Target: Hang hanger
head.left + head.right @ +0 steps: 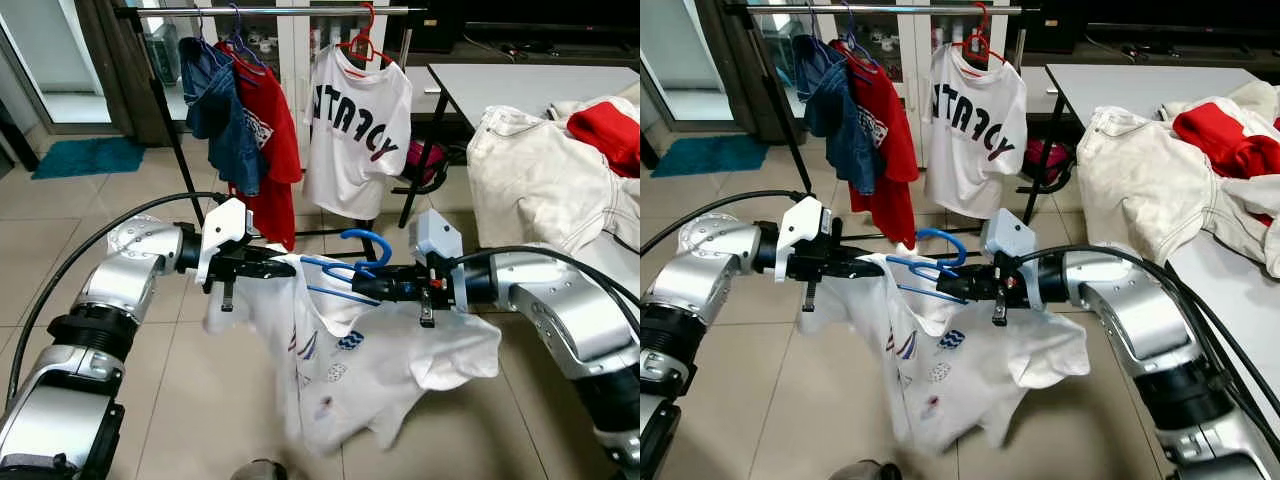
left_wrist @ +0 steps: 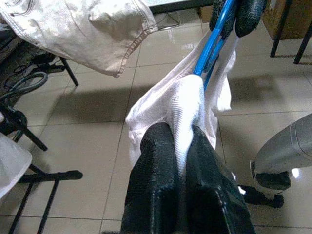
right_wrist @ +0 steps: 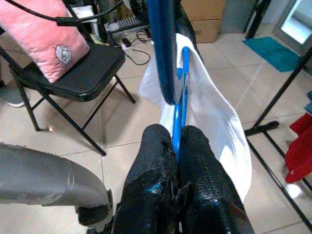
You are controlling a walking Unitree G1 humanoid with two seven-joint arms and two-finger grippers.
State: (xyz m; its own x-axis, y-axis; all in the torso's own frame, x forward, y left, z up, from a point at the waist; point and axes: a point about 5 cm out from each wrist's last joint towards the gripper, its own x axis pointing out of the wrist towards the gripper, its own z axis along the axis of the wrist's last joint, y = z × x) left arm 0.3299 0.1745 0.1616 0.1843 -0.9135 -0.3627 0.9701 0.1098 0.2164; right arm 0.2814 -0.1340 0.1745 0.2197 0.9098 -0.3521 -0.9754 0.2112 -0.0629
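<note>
Between the two arms, the blue hanger lies sideways with its white T-shirt; the right gripper pinches it tight, the left gripper pinches cloth, far below the clothes rail

Three garments on the black clothes rack at twelve o'clock: one blue denim jacket, one red T-shirt, one white printed T-shirt. One blue plastic hanger and one white patterned shirt at centre. One cream jacket and one red cloth at two o'clock.
</note>
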